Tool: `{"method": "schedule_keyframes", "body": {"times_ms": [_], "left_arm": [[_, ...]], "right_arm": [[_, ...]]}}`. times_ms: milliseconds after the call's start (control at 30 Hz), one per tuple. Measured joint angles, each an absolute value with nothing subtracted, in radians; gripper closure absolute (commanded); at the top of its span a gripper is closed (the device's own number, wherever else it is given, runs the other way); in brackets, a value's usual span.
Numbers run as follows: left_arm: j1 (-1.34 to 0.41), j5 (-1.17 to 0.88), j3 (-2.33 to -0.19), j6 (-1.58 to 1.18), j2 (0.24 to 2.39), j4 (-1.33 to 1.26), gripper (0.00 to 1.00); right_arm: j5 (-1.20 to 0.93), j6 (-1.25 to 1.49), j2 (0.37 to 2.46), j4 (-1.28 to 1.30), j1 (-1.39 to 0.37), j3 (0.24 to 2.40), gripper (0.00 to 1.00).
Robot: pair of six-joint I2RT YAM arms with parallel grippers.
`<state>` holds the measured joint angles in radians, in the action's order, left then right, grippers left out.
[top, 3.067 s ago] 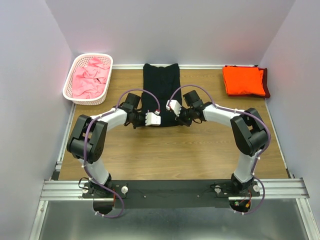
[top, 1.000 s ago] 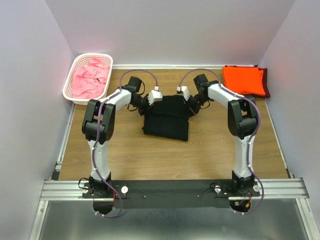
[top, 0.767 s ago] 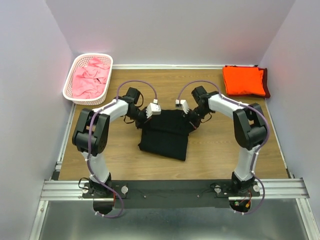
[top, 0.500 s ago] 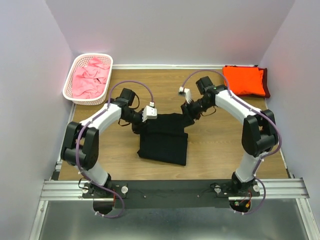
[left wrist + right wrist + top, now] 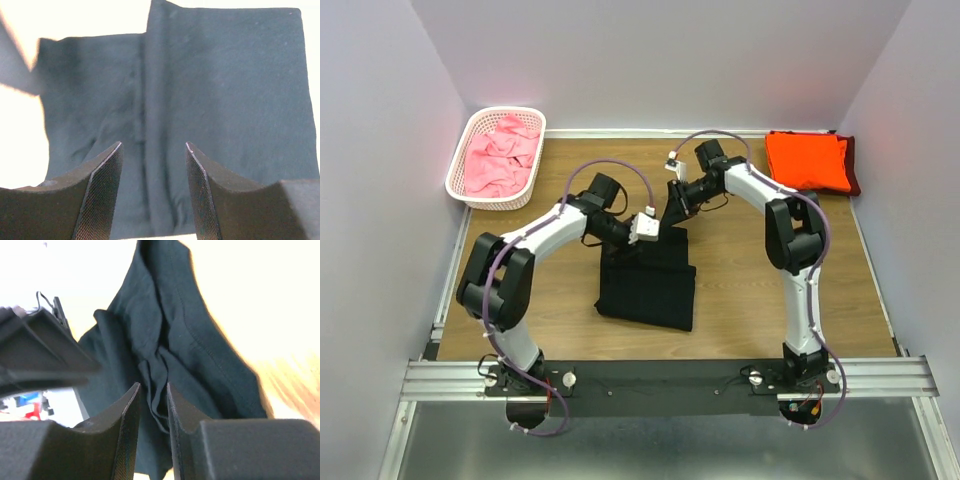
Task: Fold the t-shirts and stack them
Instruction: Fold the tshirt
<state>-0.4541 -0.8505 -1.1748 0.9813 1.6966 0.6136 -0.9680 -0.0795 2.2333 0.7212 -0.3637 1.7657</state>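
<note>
Folded black shirt [image 5: 648,285] lies on counter [image 5: 750,290] just below and ahead of spread left jaws, long axis running away from them, while right jaws hover slightly open above its far edge.

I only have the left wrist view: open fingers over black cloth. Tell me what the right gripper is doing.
Observer: The right gripper is empty, open to a narrow gap above the black t-shirt, near its far edge.
Operator: Give me the stack location.
Observer: A folded orange t-shirt lies at the far right corner of the table, on a maroon t-shirt.
Operator: Report what's left to fold.
Observer: Pink t-shirts lie crumpled in the white basket at the far left corner.
</note>
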Motion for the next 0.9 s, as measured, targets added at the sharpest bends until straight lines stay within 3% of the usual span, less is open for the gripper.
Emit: {"method": "schedule_keyframes", "body": {"times_ms": [500,567,700,767,900], "left_arm": [[-0.513,-0.786,-1.157,0.945,1.819,0.537,0.45],[-0.518,-0.776,-1.155,0.939,1.827,0.529,0.53],[-0.524,-0.77,-1.144,0.932,1.829,0.521,0.79],[-0.525,-0.769,-1.137,0.925,1.825,0.521,0.96],[-0.526,-0.767,-1.119,0.928,1.772,0.525,1.0]], "right_arm": [[-1.065,0.064,2.336,0.652,-0.461,1.811,0.66],[-1.065,0.063,2.355,0.649,-0.48,1.809,0.67],[-1.065,0.051,2.391,0.645,-0.504,1.784,0.68],[-1.064,0.04,2.404,0.645,-0.506,1.766,0.69],[-1.087,0.023,2.415,0.644,-0.504,1.752,0.7]]}}
